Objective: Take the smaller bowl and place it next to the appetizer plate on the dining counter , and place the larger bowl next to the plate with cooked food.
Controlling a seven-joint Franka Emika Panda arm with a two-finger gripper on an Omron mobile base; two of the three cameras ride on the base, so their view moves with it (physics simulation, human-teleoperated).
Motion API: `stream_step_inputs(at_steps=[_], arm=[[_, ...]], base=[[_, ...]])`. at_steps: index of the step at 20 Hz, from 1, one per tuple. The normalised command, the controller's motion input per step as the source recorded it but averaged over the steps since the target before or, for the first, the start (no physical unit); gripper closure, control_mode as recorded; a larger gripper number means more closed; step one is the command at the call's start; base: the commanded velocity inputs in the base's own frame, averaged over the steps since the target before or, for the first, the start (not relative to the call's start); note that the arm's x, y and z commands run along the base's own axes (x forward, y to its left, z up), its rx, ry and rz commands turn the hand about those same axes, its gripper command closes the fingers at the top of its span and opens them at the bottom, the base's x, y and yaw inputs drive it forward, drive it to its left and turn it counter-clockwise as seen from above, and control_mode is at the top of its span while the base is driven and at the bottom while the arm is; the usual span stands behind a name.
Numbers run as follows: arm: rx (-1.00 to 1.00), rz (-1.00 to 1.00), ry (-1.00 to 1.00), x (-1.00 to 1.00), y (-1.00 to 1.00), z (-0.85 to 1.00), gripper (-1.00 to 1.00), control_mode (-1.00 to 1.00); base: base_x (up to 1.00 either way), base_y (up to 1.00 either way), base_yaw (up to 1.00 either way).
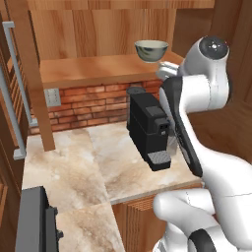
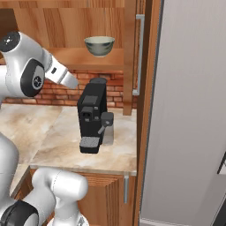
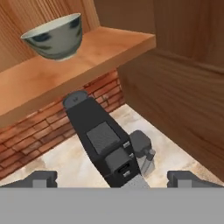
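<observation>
The smaller bowl, pale grey-green with a faint dark pattern, stands upright on a wooden shelf above the counter. My gripper is open with nothing between its fingertips. It hangs in front of the shelf and lower than the bowl, apart from it, so the bowl sits at the upper left of the hand view. The larger bowl, both plates and the dining counter are out of view.
A black coffee machine stands under the shelf on the marble counter, against a brick wall. A wooden cabinet side and a tall grey panel close the right. A dark appliance sits at the lower left.
</observation>
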Motion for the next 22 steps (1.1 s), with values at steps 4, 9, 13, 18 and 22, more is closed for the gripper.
stream_step_inputs(at_steps=[4, 9, 13, 18, 22], arm=[[0.21, -0.16, 0.00, 0.21, 0.02, 0.31, -1.00, -1.00], [0.20, 0.00, -0.09, 0.01, -0.02, 0.24, -1.00, -1.00], [0.10, 0.01, -0.20, 0.09, -0.03, 0.09, -1.00, -1.00], [0.00, 0.00, -0.33, 0.36, 0.00, 0.00, -1.00, -1.00], [0.00, 0.00, -0.19, 0.28, -0.01, 0.06, -1.00, -1.00]], base=[[0.00, 0.00, 0.00], [0.00, 0.00, 0.00], [0.00, 0.00, 0.00], [0.00, 0.00, 0.00], [0.00, 0.00, 0.00]])
